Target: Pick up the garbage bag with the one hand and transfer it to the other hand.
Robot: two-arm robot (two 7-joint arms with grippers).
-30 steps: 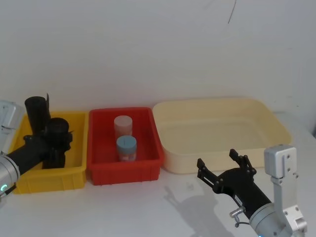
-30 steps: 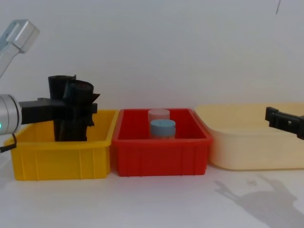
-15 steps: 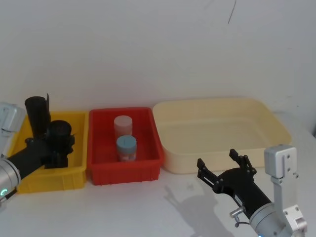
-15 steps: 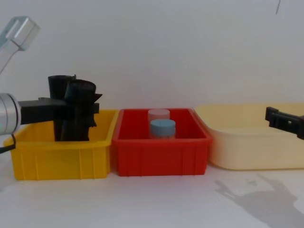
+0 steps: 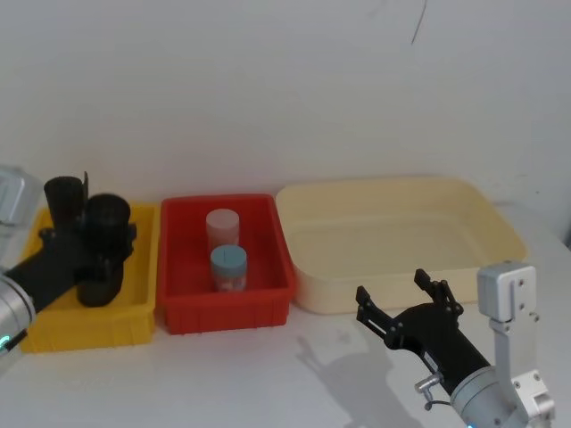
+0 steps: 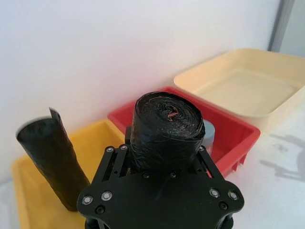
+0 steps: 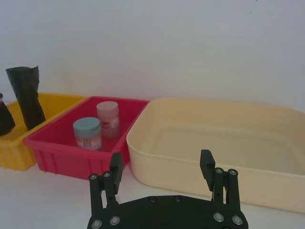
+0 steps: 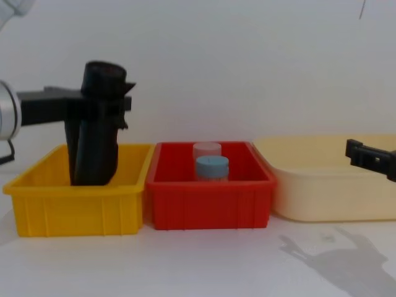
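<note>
L gripper (image 8: 102,106) is pinching the garbage bag (image 6: 166,125) near its upper part, fingers pressed on both sides, holding it upright over the yellow bin (image 8: 74,210), just beside the 2nd roll (image 6: 47,152). R gripper (image 7: 161,164) is hovering w/ fingers spread wide, touching nothing, in front of the cream tub (image 8: 334,198).

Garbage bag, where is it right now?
Head view, robot's left: the garbage bag is held by the left gripper at the yellow bin, next to the second black roll.
</note>
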